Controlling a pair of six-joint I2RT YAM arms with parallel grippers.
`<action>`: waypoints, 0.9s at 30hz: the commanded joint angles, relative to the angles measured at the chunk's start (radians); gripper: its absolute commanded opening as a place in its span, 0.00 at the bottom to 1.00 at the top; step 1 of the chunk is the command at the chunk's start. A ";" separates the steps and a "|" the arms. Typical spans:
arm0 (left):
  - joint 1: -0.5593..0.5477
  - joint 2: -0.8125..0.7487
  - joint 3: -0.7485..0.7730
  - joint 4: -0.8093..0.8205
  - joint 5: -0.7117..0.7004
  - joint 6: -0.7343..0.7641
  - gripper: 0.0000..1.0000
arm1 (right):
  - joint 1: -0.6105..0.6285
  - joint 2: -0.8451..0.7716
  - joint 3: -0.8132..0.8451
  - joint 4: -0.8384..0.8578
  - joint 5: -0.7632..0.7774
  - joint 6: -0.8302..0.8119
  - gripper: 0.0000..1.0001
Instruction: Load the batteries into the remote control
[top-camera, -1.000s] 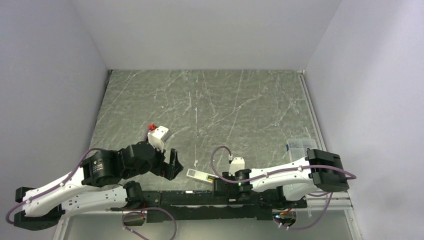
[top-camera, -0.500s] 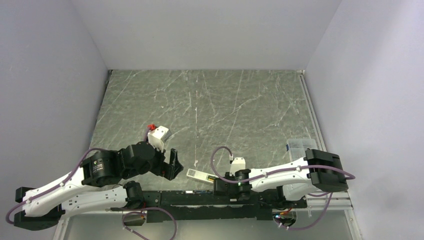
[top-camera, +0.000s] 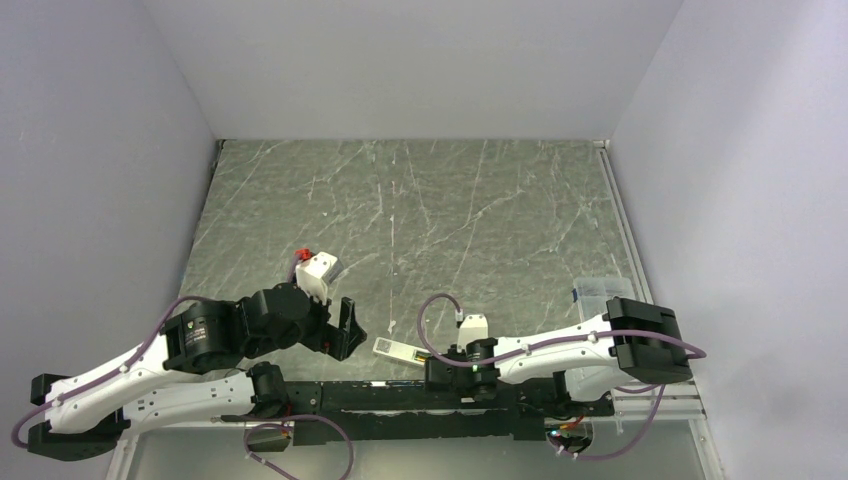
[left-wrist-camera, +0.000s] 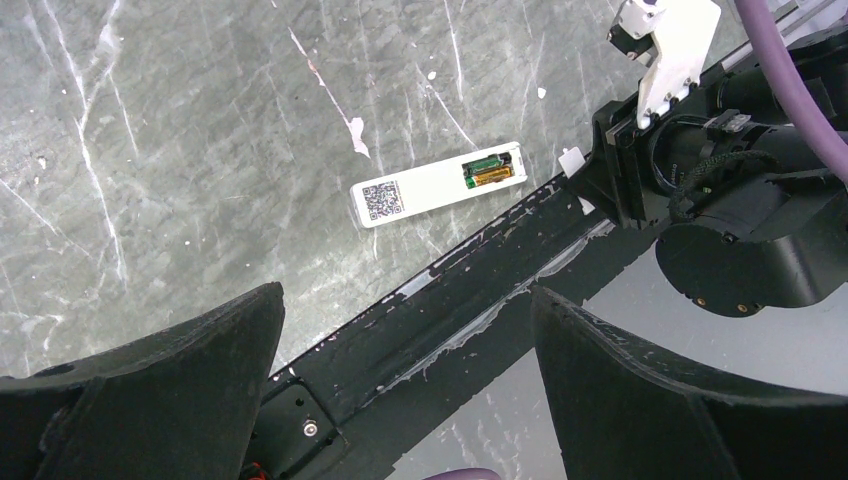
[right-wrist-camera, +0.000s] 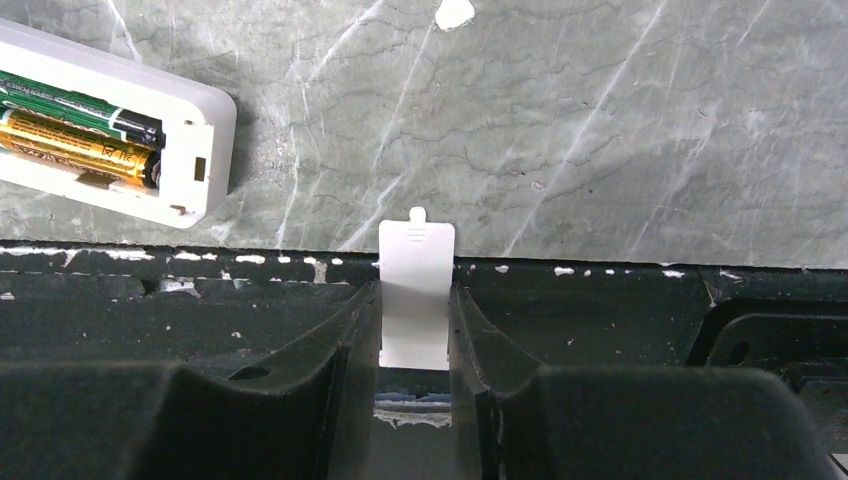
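Note:
The white remote control (right-wrist-camera: 195, 150) lies back-up near the table's front edge, also in the left wrist view (left-wrist-camera: 420, 190) and the top view (top-camera: 397, 349). Two batteries, one green (right-wrist-camera: 80, 102) and one gold (right-wrist-camera: 85, 142), sit side by side in its open recess. A small flat white cover piece (right-wrist-camera: 417, 250) lies across the table's edge, just right of the remote. My right gripper (right-wrist-camera: 415, 300) is shut on this cover, one finger against each long side. My left gripper (left-wrist-camera: 405, 295) hovers wide open and holds nothing, left of the remote and well above the table.
The black mounting rail (right-wrist-camera: 620, 300) runs along the near table edge under both grippers. A clear plastic box (top-camera: 600, 292) stands at the right edge. My right wrist (left-wrist-camera: 730, 220) is close to the remote's battery end.
The right gripper's jaws have narrowed onto the white cover, and that arm has shifted slightly left. Left arm and remote have not moved.

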 joint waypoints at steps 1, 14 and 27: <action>-0.007 0.010 0.004 0.004 -0.027 -0.017 0.99 | -0.003 0.003 0.001 0.016 0.017 -0.015 0.11; -0.007 0.034 0.005 0.002 -0.032 -0.019 0.99 | -0.003 -0.110 0.022 -0.010 0.071 -0.125 0.10; -0.007 0.050 0.005 0.004 -0.032 -0.016 0.99 | -0.046 -0.221 0.091 0.035 0.103 -0.512 0.11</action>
